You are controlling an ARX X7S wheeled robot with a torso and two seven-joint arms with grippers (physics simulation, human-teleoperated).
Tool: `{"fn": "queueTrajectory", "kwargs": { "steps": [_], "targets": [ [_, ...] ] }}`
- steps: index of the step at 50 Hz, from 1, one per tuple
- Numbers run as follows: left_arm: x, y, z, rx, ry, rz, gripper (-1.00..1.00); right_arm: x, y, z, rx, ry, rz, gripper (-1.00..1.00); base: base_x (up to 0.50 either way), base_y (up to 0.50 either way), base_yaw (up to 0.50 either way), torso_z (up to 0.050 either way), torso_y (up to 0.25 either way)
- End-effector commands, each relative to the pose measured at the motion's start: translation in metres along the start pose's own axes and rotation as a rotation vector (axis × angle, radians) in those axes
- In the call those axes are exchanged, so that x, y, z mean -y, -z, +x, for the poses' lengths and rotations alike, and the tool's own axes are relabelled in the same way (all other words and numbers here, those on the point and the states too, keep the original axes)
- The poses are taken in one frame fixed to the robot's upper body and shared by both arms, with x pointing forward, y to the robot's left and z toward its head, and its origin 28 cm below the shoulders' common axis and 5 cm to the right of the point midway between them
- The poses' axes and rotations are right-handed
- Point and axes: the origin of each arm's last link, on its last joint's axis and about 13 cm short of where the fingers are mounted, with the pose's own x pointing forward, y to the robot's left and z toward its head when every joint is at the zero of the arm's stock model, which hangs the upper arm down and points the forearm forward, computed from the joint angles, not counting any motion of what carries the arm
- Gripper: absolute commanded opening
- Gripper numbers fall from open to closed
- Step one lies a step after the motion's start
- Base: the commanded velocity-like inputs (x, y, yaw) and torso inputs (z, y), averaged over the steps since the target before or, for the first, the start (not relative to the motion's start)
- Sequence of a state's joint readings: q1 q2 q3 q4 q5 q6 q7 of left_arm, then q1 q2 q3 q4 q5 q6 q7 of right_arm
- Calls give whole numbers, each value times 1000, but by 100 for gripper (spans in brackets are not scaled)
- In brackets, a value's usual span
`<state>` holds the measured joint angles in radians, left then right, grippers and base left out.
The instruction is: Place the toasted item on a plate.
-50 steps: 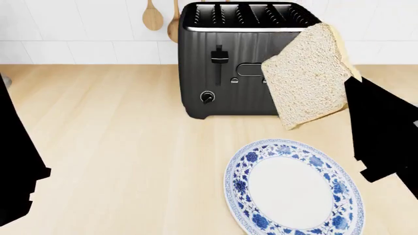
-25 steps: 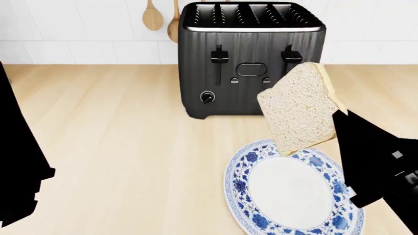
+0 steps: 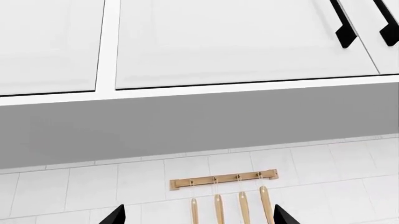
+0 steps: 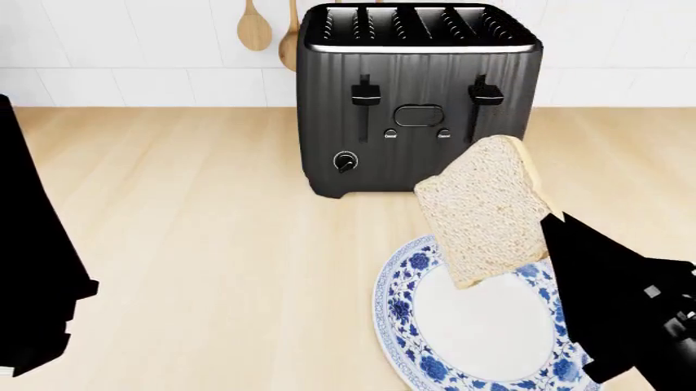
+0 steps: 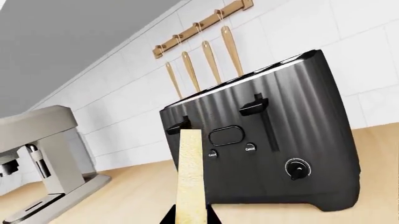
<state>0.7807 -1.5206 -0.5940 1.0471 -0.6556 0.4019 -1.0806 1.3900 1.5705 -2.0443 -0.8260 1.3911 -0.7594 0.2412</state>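
The toasted item (image 4: 484,210), a thick pale tan bread slice with a yellow crust edge, hangs tilted just above the far edge of the plate (image 4: 405,303), a round white plate with a blue floral rim on the wooden counter. My right gripper (image 4: 549,224) is shut on the slice's right edge; in the right wrist view the slice (image 5: 190,175) stands edge-on between the two black fingertips of the gripper (image 5: 188,218). My left gripper (image 3: 196,219) is open and empty, pointing up at the wall; its arm is a black shape at the left of the head view.
A black four-slot toaster (image 4: 419,98) stands behind the plate, also in the right wrist view (image 5: 268,154). Wooden spoons (image 4: 256,28) hang on the tiled wall from a rail (image 3: 224,179) under white cabinets. A grey coffee machine (image 5: 44,154) stands further along the counter.
My right gripper has carried the slice down and toward me, from beside the toaster's top corner to just above the plate's far edge. The left arm has barely moved.
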Motion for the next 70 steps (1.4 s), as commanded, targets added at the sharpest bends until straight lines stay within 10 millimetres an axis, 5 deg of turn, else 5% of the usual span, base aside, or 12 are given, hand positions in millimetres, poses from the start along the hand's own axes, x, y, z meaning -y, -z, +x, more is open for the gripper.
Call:
{"fn": "queueTrajectory", "kwargs": {
  "steps": [1, 25, 51, 52, 70],
  "targets": [
    [1, 0, 0, -2, 2, 0, 100, 6, 8, -7, -20, 4, 8, -100, 0, 0, 0, 0, 0],
    [2, 1, 1, -4, 6, -3, 100, 18, 27, -28, -76, 13, 23, -100, 0, 0, 0, 0, 0],
    [3, 1, 0, -6, 5, -2, 100, 28, 30, -28, -135, 36, 31, -100, 0, 0, 0, 0, 0],
    [3, 1, 0, -6, 5, -2, 100, 28, 30, -28, -137, 40, 30, 100, 0, 0, 0, 0, 0],
    [4, 2, -2, -12, 7, -7, 100, 33, 31, -27, -164, 56, 40, 100, 0, 0, 0, 0, 0]
  ]
}}
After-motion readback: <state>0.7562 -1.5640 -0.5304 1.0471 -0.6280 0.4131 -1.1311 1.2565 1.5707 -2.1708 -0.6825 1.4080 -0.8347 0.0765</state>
